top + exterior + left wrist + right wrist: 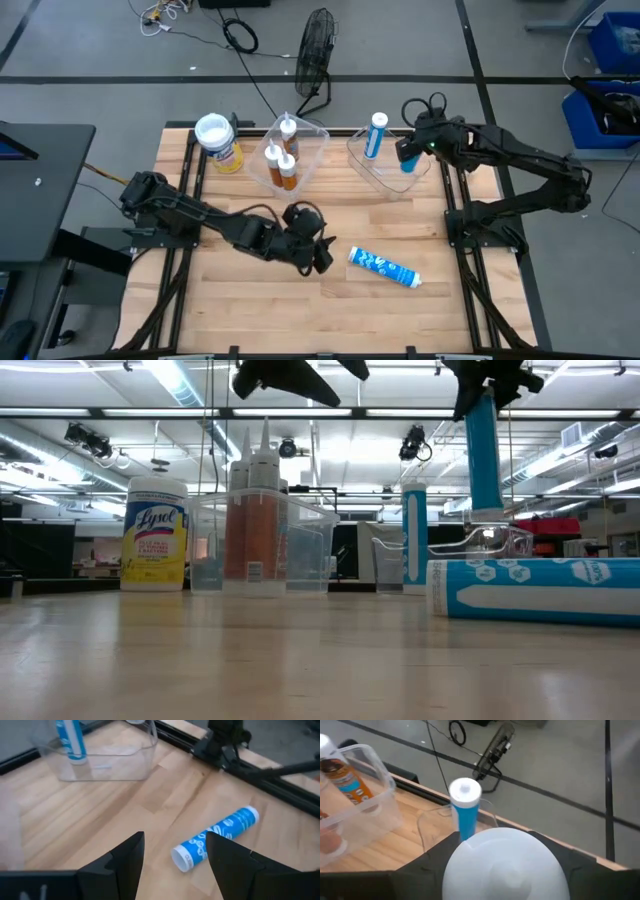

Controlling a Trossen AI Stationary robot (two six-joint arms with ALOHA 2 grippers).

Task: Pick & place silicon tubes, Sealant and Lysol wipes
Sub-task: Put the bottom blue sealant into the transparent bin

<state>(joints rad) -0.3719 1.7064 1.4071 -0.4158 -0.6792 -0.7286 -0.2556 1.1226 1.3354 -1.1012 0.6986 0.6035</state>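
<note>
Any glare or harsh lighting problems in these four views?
Low view: ceiling strip lights glare behind the clear bin. Right wrist view: the white cap of the tube in the right tool fills the foreground. High view: evenly lit, soft shadows.

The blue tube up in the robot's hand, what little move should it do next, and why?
Probably lower it a little. The right gripper holds a blue tube upright above the clear right bin, where another blue tube already stands. It hangs above the rim, so easing straight down looks like the next step before letting go.
</note>
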